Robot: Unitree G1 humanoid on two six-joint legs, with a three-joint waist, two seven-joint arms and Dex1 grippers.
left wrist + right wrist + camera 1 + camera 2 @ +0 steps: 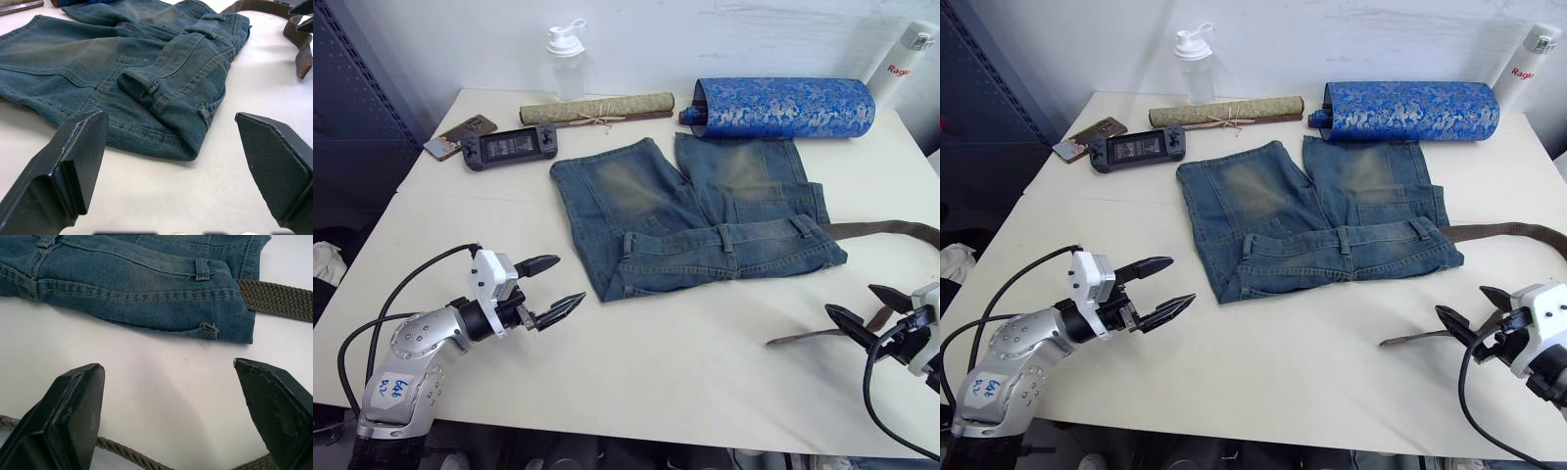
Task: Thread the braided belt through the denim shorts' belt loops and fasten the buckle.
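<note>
The faded denim shorts (695, 215) lie flat mid-table, waistband (729, 262) toward me. Short belt loops (727, 238) stand along the waistband, and one (139, 83) sits at the shorts' left corner. The brown braided belt (886, 231) emerges from behind the shorts' right corner, runs off to the right and curves back, with one end (798, 338) lying on the table. The buckle is hidden. My left gripper (570, 280) hovers open, just left of the waistband's left corner. My right gripper (852, 301) is open above the belt's returning stretch (127, 453), holding nothing.
Along the table's far edge are a blue brocade roll (783, 106), a green scroll (597, 110), a handheld game console (509, 147), a small flat device (460, 134), a clear shaker bottle (566, 59) and a white bottle (901, 59). The white table (685, 372) ends close in front of me.
</note>
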